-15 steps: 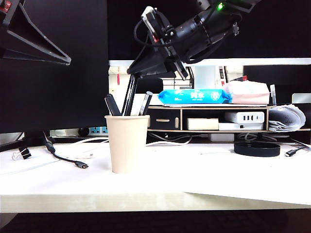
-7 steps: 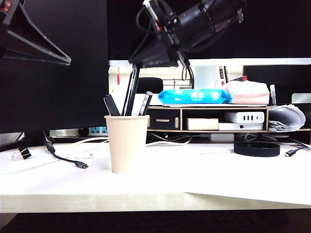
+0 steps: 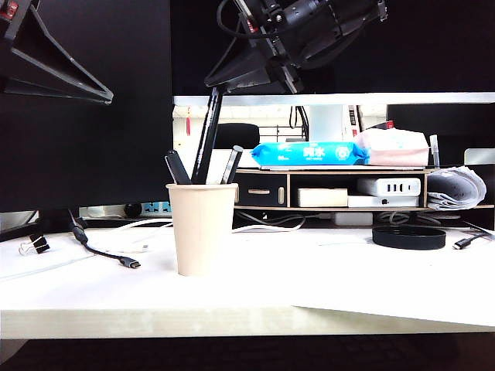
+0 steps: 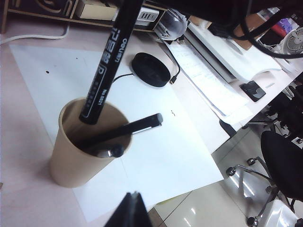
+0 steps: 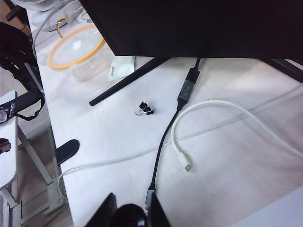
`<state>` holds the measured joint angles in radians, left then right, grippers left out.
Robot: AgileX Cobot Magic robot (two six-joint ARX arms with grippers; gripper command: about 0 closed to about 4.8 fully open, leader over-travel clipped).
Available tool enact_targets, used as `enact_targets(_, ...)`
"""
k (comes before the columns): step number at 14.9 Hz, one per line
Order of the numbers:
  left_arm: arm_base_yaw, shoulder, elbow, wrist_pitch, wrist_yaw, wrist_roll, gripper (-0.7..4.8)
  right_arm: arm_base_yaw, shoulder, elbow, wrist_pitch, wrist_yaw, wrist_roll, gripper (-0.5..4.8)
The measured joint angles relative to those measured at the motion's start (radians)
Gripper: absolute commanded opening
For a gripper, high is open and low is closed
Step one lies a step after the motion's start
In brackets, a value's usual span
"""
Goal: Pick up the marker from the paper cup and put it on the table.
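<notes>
The beige paper cup [image 3: 202, 228] stands on the white table [image 3: 332, 286]. The slim black marker [image 3: 207, 135] rises at a slant from the cup, its lower end still just inside the rim. My right gripper [image 3: 229, 79] is shut on the marker's upper end, high above the cup. In the right wrist view the rounded cap [image 5: 129, 217] sits between the fingers of the right gripper [image 5: 130, 204]. The left wrist view shows the marker [image 4: 106, 66] over the cup [image 4: 71, 161]. My left gripper [image 4: 133, 197] is shut and empty, and it hangs at the upper left [image 3: 105, 96].
Two other dark markers [image 3: 179, 167] [image 3: 231, 164] lean in the cup. A shelf [image 3: 332, 189] with a blue wipes packet [image 3: 309, 153] stands behind. A black disc [image 3: 408, 236] lies at the right. Cables [image 3: 104, 253] and a binder clip [image 3: 35, 244] lie at the left.
My right gripper has risen with the marker, drawing it further up out of the cup. The left gripper and the cup have kept still.
</notes>
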<state>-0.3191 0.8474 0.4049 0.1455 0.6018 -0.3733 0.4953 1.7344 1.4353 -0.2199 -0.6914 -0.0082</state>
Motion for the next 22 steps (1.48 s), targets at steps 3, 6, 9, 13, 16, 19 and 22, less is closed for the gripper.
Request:
enact_targets(3, 0.0, 0.0, 0.0, 0.0, 0.0, 0.0, -0.05, -0.032, -0.034, 0.0, -0.008, 0.0, 0.0, 0.49)
enact_targets(6, 0.0, 0.0, 0.0, 0.0, 0.0, 0.0, -0.05, -0.06, -0.068, 0.0, -0.009, -0.005, 0.0, 0.49)
enact_targets(9, 0.0, 0.0, 0.0, 0.0, -0.001, 0.0, -0.05, -0.097, -0.091, 0.0, -0.017, -0.008, -0.012, 0.49)
enact_targets(13, 0.0, 0.0, 0.0, 0.0, -0.001, 0.0, -0.05, -0.169, -0.089, 0.0, -0.11, 0.043, -0.076, 0.48)
enact_targets(16, 0.0, 0.0, 0.0, 0.0, -0.001, 0.0, -0.05, -0.185, -0.072, 0.0, -0.167, 0.11, -0.117, 0.49)
enact_targets(19, 0.0, 0.0, 0.0, 0.0, 0.0, -0.001, -0.05, -0.185, -0.022, 0.0, -0.217, 0.139, -0.117, 0.49)
enact_targets(22, 0.0, 0.0, 0.0, 0.0, 0.0, -0.001, -0.05, -0.186, 0.005, -0.001, -0.227, 0.141, -0.117, 0.48)
